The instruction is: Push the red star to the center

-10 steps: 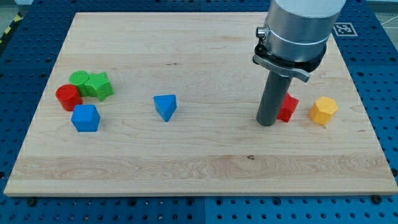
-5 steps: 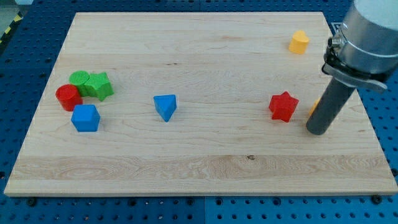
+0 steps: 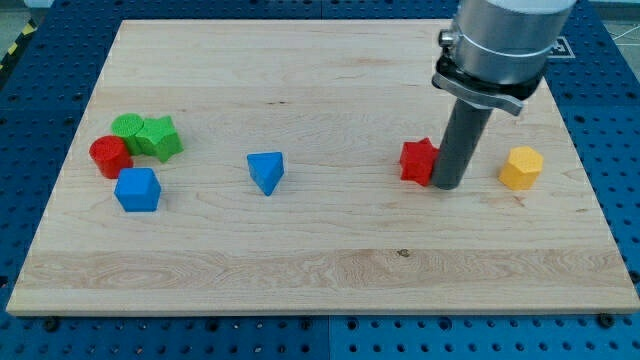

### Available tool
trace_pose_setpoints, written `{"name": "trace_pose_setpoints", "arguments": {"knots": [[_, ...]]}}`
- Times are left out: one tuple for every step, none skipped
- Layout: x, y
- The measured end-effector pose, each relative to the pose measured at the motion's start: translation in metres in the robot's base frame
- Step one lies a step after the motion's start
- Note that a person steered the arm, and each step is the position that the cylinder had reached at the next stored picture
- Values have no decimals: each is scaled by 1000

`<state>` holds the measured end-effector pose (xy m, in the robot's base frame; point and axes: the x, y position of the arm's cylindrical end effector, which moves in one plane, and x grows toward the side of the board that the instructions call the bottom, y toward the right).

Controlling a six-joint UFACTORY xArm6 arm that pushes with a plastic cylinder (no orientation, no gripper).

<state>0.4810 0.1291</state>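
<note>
The rod above my tip covers the right-hand points of the red star, so whether the two touch cannot be told. The arm's grey housing, straight above my tip, is cut off by the view's top edge. Far to my tip's left, the green star hides part of the green cylinder.

The red star is seen lying flat on the tabletop, right of centre, partly hidden on its right side.
</note>
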Motion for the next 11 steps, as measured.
{"name": "trace_pose_setpoints", "arguments": {"knots": [[-12, -13], [-21, -26], [-22, -45], [-22, -61], [-22, -81], [-22, -94], [-22, -69], [-28, -53], [-30, -48], [-38, -58], [-46, -73]]}}
